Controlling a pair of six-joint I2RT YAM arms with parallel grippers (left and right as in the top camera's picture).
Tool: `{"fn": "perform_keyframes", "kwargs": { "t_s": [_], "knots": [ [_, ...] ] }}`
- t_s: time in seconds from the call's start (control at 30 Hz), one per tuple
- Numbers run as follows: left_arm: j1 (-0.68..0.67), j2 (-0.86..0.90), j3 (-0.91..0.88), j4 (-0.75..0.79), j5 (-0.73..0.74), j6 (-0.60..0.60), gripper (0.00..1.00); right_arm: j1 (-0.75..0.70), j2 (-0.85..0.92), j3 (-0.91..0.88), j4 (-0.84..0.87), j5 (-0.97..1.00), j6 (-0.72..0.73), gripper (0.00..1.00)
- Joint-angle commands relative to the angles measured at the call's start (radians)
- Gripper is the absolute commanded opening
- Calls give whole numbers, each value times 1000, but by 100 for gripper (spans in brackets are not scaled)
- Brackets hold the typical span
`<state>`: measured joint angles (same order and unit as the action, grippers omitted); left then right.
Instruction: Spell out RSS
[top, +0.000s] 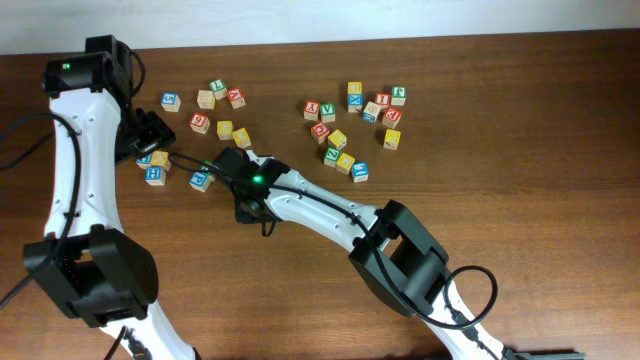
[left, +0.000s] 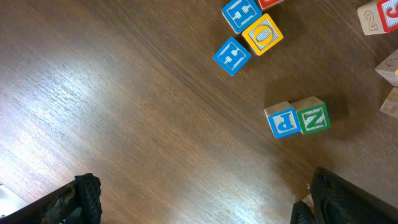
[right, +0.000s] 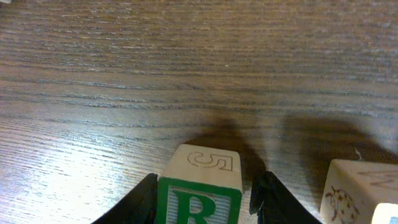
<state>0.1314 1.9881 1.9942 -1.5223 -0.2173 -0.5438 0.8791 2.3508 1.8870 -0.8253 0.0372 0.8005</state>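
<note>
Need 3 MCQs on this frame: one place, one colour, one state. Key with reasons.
1. Where is the R block?
A) between the right pincer fingers
B) stacked on another block
C) stacked under another block

2. What colour is the Z block touching the P block?
A) red
B) yellow
C) green

3. The left pincer is:
A) shut on a block
B) open, nothing between its fingers
C) shut, empty

Key:
1 A: the right wrist view shows a finger on each side of it.
2 C: its Z face is green.
3 B: its fingers stand far apart over bare table.
</note>
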Motion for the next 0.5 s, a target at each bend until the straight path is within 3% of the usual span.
{"fn": "perform_keyframes", "kwargs": {
  "t_s": [0.0,0.1,0.47],
  "knots": [
    [3,-13,6,-1,-5,-17,99,5,13,-13,11,21,2,33],
    [3,-13,6,-1,-5,-17,99,3,12,-2,-1,22,2,25],
    [3,-13,6,-1,-5,-17,99,2,12,105,-165,126,2,25]
  ]
}}
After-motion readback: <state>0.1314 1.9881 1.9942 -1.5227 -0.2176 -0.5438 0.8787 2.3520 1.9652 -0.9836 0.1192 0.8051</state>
